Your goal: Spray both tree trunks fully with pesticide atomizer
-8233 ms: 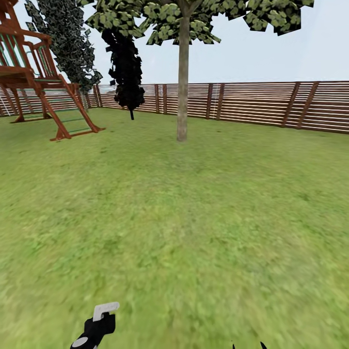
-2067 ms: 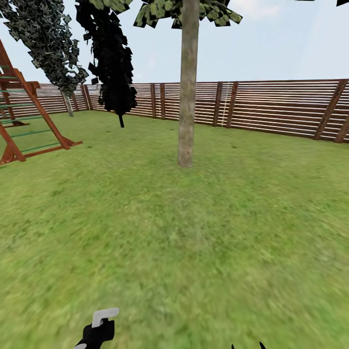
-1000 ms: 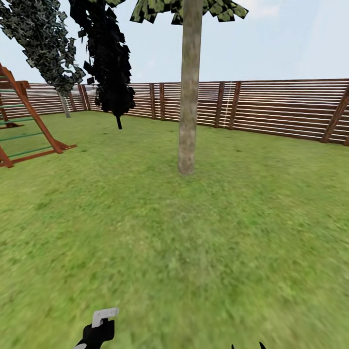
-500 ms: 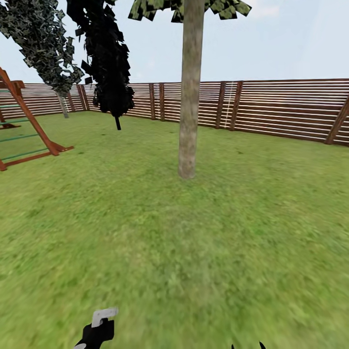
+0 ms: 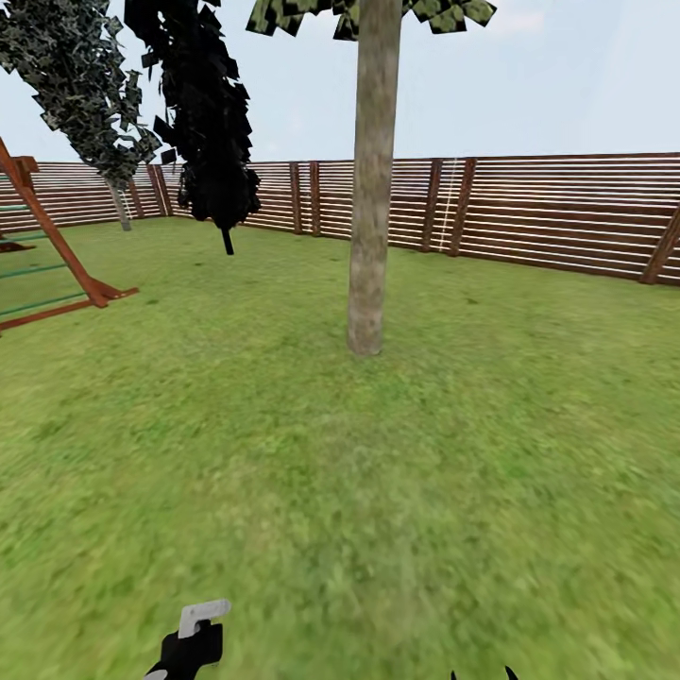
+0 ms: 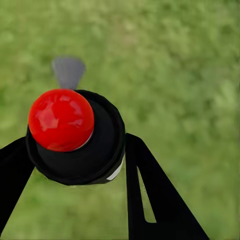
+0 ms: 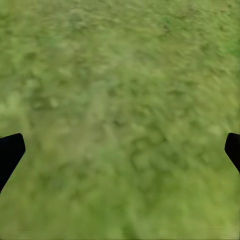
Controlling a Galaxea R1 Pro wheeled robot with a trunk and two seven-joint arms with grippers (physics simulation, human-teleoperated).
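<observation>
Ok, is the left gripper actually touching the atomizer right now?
Touching. In the left wrist view the left gripper has its dark fingers pressed against both sides of the pesticide atomizer, no gap showing.

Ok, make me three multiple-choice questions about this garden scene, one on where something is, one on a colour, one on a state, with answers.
1. Where does the nearest tree trunk stand?
A. On the lawn, in front of the fence
B. Behind the fence
C. Against the climbing frame

2. What colour is the round knob on the pesticide atomizer?
A. Blue
B. Red
C. Yellow

3. What is the state of the left end effector?
A. Wide open over bare grass
B. Shut on a branch
C. Shut on the pesticide atomizer

Answers:
1. A, the trunk rises from the grass with the slatted fence behind it.
2. B, the left wrist view shows a glossy red ball on its dark body.
3. C, its dark fingers sit against both sides of the atomizer, while the right end effector has only grass between its spread tips.
</observation>
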